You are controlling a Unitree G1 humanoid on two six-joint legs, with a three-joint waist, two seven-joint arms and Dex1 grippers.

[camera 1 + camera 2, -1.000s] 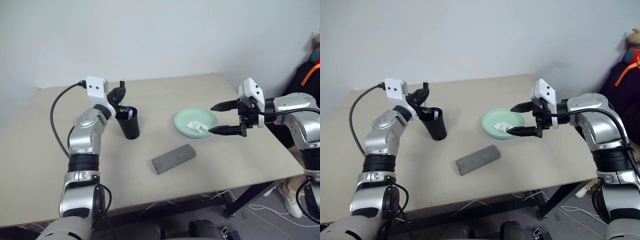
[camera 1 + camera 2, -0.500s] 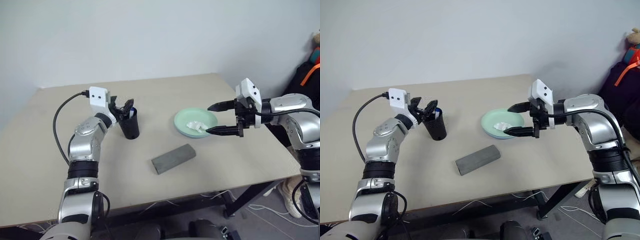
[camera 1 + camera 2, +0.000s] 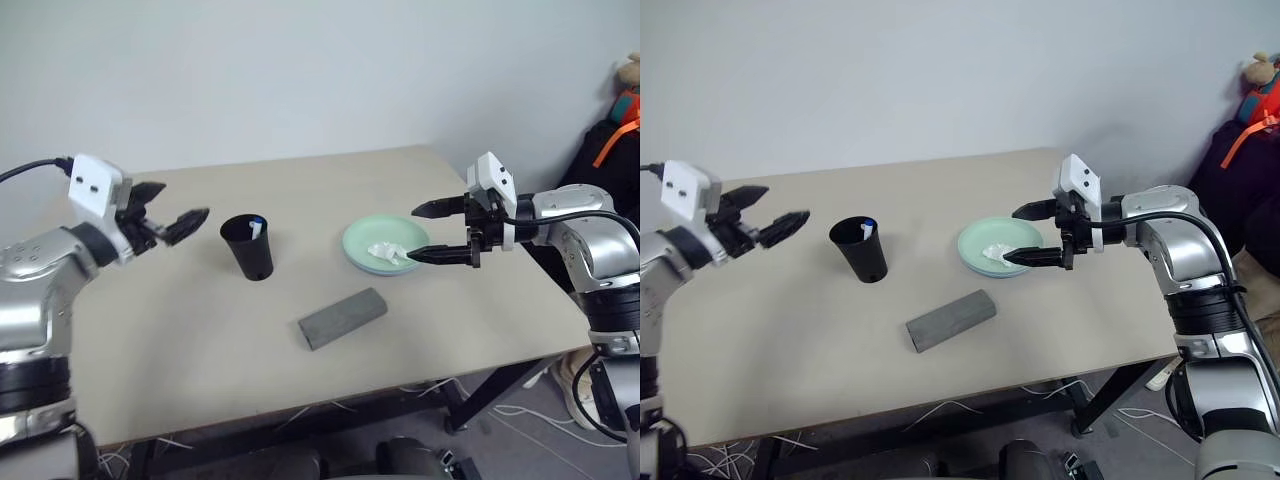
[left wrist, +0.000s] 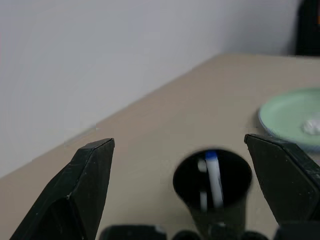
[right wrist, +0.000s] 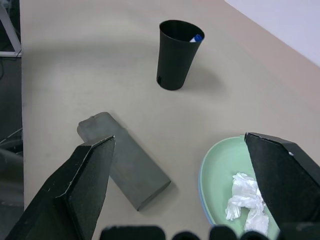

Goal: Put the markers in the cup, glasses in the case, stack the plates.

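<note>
A: Where is the cup (image 3: 249, 246) right now?
B: Upright on the surface (image 3: 150, 330), left of the middle. The blue-capped marker (image 4: 213, 175) stands inside it, and a second white marker (image 4: 202, 186) leans beside that one.

A: Is the left gripper (image 3: 169, 222) holding anything?
B: No. Its fingers are spread wide and empty, raised above the surface to the left of the cup, clear of it and pointing toward it.

A: And the right gripper (image 3: 424, 232)?
B: Also released, with its jaws wide apart and nothing between them. It hangs at the right edge of the plate (image 3: 358, 238), pointing left across it.

A: What is on the plate?
B: A crumpled white tissue (image 5: 247, 201) lies on the mint green plate. A thin blue rim shows under its edge, so the green plate sits on the blue one.

A: Where is the case (image 3: 342, 317)?
B: It lies flat and closed on the surface, in front of the cup and plate, roughly between them, touching neither. It is set at an angle, its right end farther back.
</note>
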